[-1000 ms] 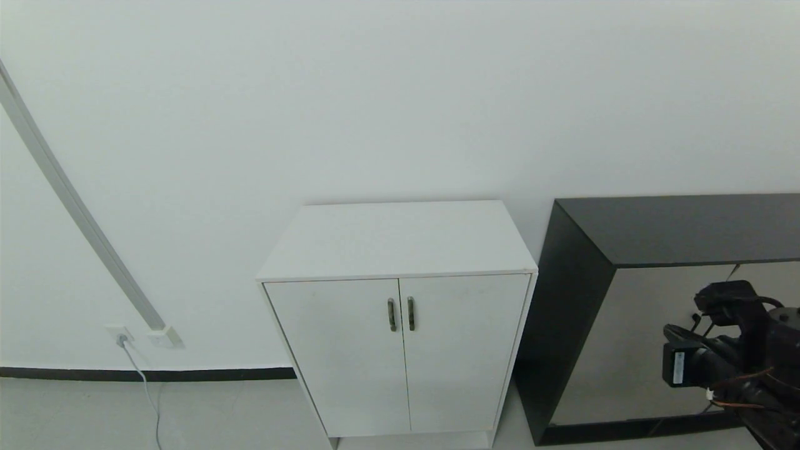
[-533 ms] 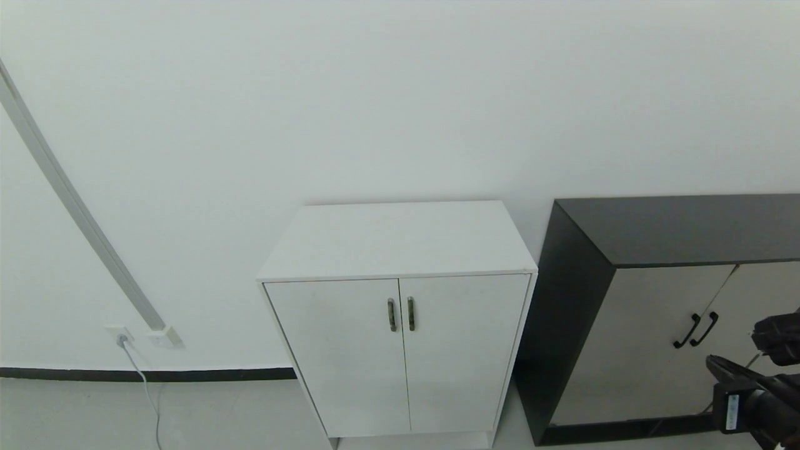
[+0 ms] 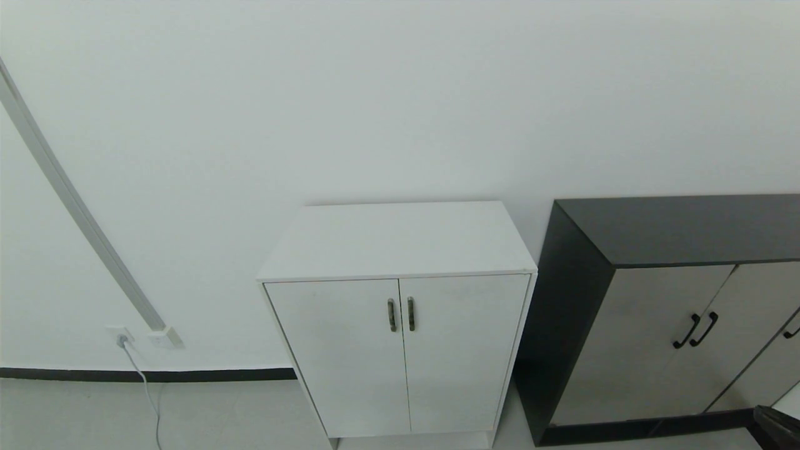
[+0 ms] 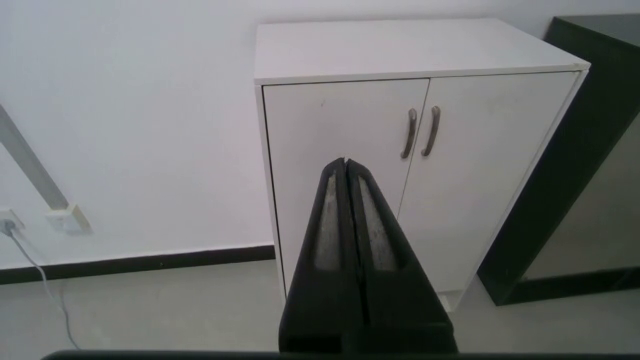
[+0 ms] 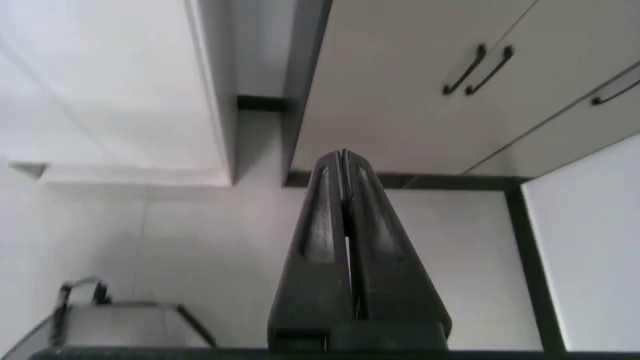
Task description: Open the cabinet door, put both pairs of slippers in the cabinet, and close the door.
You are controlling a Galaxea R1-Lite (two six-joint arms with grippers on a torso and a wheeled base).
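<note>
A white two-door cabinet (image 3: 400, 350) stands against the wall with both doors closed, and its two dark handles (image 3: 400, 314) meet at the middle. In the left wrist view the same cabinet (image 4: 420, 150) is ahead of my left gripper (image 4: 345, 165), which is shut and empty, held apart from the doors. My right gripper (image 5: 342, 158) is shut and empty, high over the floor beside the black cabinet (image 5: 420, 90). A dark bit of the right arm (image 3: 775, 428) shows at the head view's lower right corner.
A black cabinet (image 3: 662, 312) with grey doors and black handles (image 3: 695, 330) stands right of the white one. A wall socket with a cable (image 3: 125, 344) and a slanted conduit (image 3: 69, 200) are at the left. Grey floor lies in front.
My right arm has moved to the right, almost out of the head view, uncovering the black cabinet's doors and handles. The cabinets have not moved.
</note>
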